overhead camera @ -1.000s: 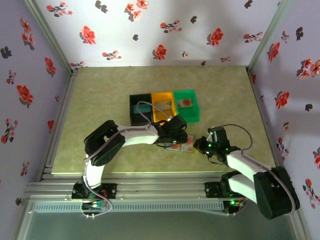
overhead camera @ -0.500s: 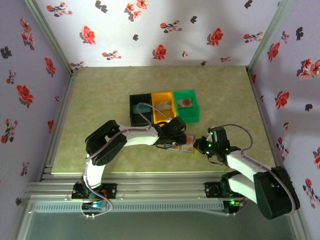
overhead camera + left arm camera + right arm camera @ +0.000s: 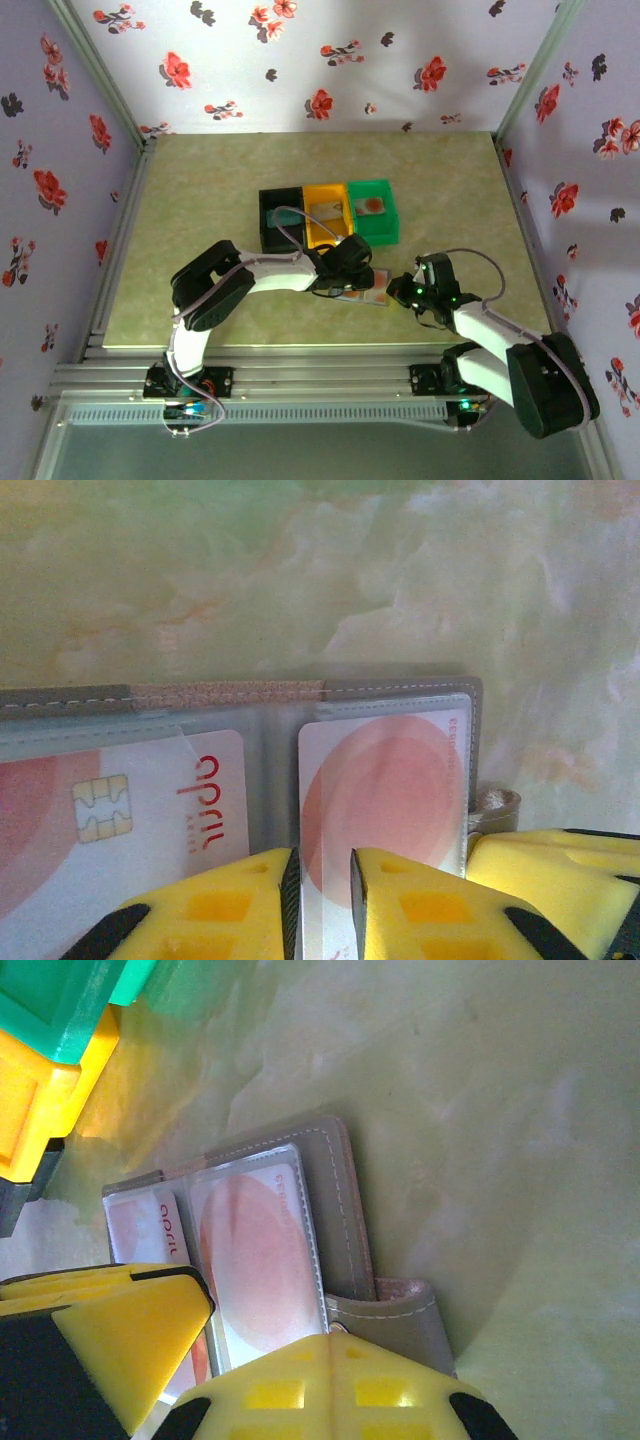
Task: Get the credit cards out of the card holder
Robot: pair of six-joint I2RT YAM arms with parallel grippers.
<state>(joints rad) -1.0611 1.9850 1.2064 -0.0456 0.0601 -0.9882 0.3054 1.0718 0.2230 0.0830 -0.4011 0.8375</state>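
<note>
From above we see the marbled green table (image 3: 200, 200) with three bins near its middle: the black bin (image 3: 278, 222), the orange bin (image 3: 326, 212) and the green bin (image 3: 376, 212), side by side and touching. Just in front of them lies the card holder (image 3: 368, 297), open and flat. The left arm (image 3: 270, 275) covers most of it, and the right arm (image 3: 480, 325) reaches it from the right.

The wrist cameras show what that high view hides. In the left wrist view the holder's grey stitched border runs across. Under clear sleeves sit two credit cards: the chip card (image 3: 150, 800) on the left and the card with a red-orange disc (image 3: 385, 780) on the right. The left gripper (image 3: 322, 880) stands with its yellow jaws a narrow slit apart over the disc card's edge. We cannot tell whether they pinch card or sleeve.

The right wrist view adds the holder's strap tab (image 3: 400, 1305). There the right gripper (image 3: 340, 1385), jaws closed together, meets the holder's border.
</note>
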